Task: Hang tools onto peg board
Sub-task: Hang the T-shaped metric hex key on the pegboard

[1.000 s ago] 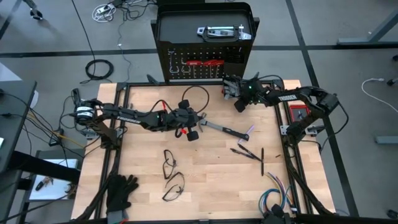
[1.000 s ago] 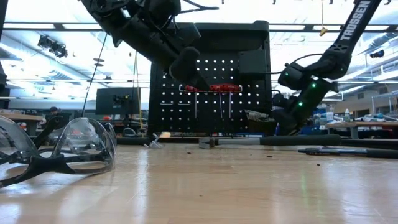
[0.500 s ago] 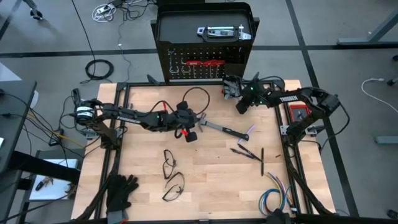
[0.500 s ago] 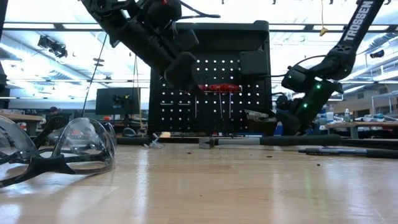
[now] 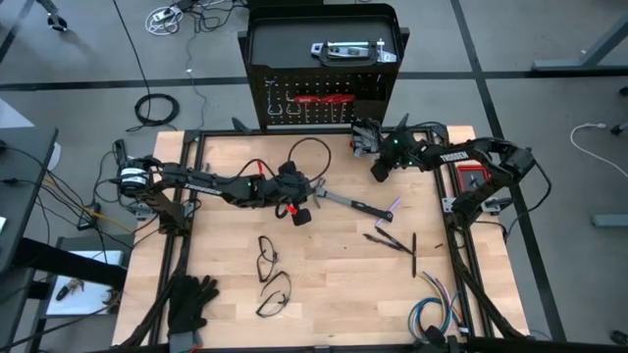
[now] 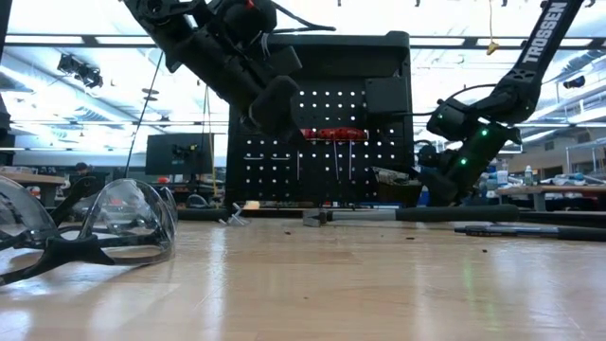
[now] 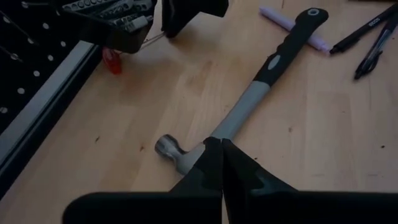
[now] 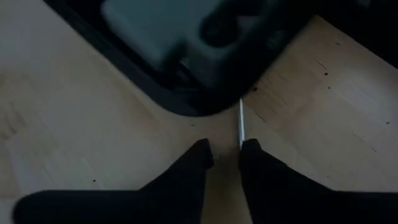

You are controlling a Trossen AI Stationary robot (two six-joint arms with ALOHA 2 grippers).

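A black-handled steel hammer [image 5: 353,203] lies flat on the wooden table, its head [image 7: 171,149] toward the left arm. My left gripper [image 7: 221,144] is shut and hangs above the hammer's neck, well clear of the table in the low view [image 6: 284,114]. My right gripper [image 5: 365,147] is at the table's far edge, by the foot of the peg board [image 5: 324,98]. Its fingers stand a little apart [image 8: 225,149] just above the wood, in front of a black case holding a grey piece [image 8: 155,31]. Red-handled tools [image 6: 331,134] hang on the peg board. My right gripper has a thin silver rod [image 8: 241,124] running from the black case to the inner side of one finger [image 8: 249,155]. The rod does not fill the gap between the fingers. I cannot tell whether the finger touches it.
Two pairs of safety glasses [image 5: 267,257] [image 5: 275,292] lie near the table's middle, and one fills the low view's left [image 6: 123,223]. Black gloves [image 5: 191,299] are at the near left corner. Pens [image 5: 392,240] and a purple marker [image 5: 394,205] lie right of the hammer. A wire bundle [image 5: 437,314] lies near right.
My left gripper has tipped a little in place above the hammer and stays shut. The hammer has not moved.
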